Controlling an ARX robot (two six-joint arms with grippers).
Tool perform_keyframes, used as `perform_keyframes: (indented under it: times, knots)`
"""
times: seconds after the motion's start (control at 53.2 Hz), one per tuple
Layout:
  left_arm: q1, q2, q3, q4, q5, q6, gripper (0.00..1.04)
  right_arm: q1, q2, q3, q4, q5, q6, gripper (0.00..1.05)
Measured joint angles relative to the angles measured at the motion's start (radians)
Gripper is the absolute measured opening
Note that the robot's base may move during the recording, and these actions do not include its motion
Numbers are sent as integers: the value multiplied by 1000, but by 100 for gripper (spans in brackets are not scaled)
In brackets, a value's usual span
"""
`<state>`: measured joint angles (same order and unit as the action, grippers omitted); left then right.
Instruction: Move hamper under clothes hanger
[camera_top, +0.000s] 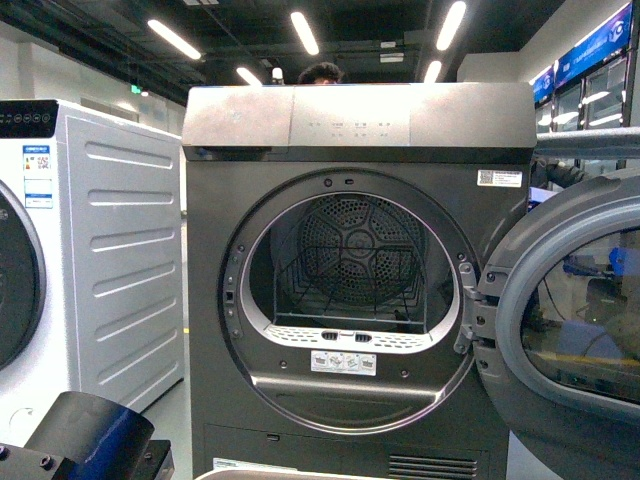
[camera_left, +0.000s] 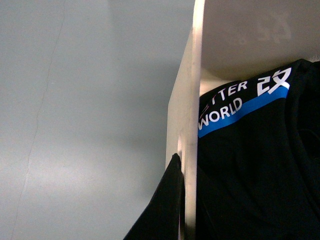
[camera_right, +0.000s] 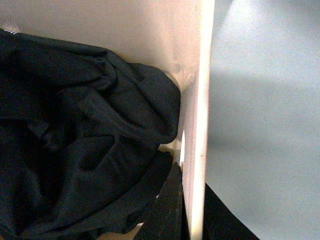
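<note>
The hamper (camera_left: 193, 95) is a cream plastic tub, and each wrist view shows one of its walls edge-on. My left gripper (camera_left: 187, 172) is shut on that rim, with one dark finger (camera_left: 165, 205) on the outer side. My right gripper (camera_right: 192, 176) is shut on the opposite rim (camera_right: 201, 90), with fingers (camera_right: 167, 210) on both sides of the wall. Dark clothes (camera_right: 75, 140) fill the tub, and one piece has a blue stripe and white lettering (camera_left: 235, 107). In the front view only a strip of the hamper's rim (camera_top: 300, 474) shows at the bottom edge. The clothes hanger is out of view.
A grey dryer (camera_top: 360, 130) stands straight ahead, close by, with its round door (camera_top: 570, 300) swung open to the right. A white washing machine (camera_top: 110, 250) stands at the left. Part of my left arm (camera_top: 90, 440) shows at the bottom left. Grey floor (camera_left: 75, 125) lies outside the hamper.
</note>
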<state>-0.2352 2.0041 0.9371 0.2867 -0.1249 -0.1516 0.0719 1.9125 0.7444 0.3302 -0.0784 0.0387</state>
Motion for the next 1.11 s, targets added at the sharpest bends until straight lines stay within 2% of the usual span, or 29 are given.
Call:
perform_keyframes:
  times: [0.733, 1.109]
  knots:
    - [24, -2, -4, 0, -14, 2, 4, 25, -2, 0, 4, -18, 13, 3]
    - [-2, -3, -2, 0, 8, 3, 4, -4, -7, -1, 4, 6, 10, 3]
